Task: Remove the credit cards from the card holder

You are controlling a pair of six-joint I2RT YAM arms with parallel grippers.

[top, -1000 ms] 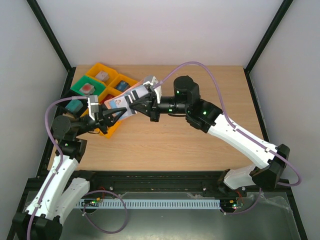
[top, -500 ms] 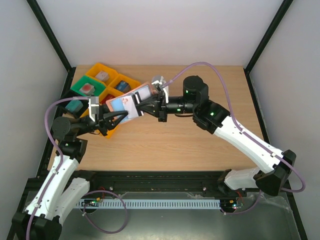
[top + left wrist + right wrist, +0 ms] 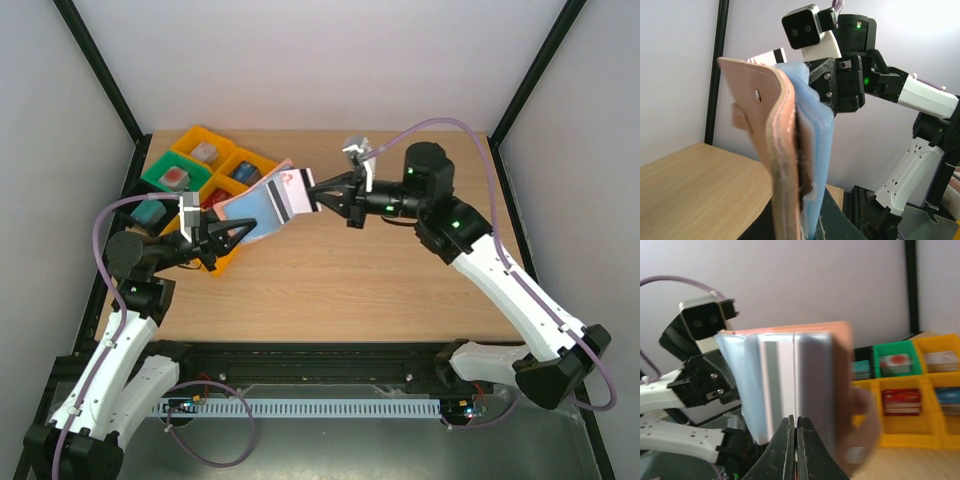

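The left hand (image 3: 232,232) pinches the holder (image 3: 771,150) up over the counter's (image 3: 400,280) left side. The right hand (image 3: 319,198) pinches one card (image 3: 775,385) sticking out.

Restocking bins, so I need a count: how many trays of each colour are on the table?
Yellow trays: 4
Green tray: 1
Black tray: 1
Total: 6

Left hand (image 3: 238,233) raised, clamped tight; right hand (image 3: 322,198) facing it, fingers (image 3: 783,447) pinched together; both arms lifted
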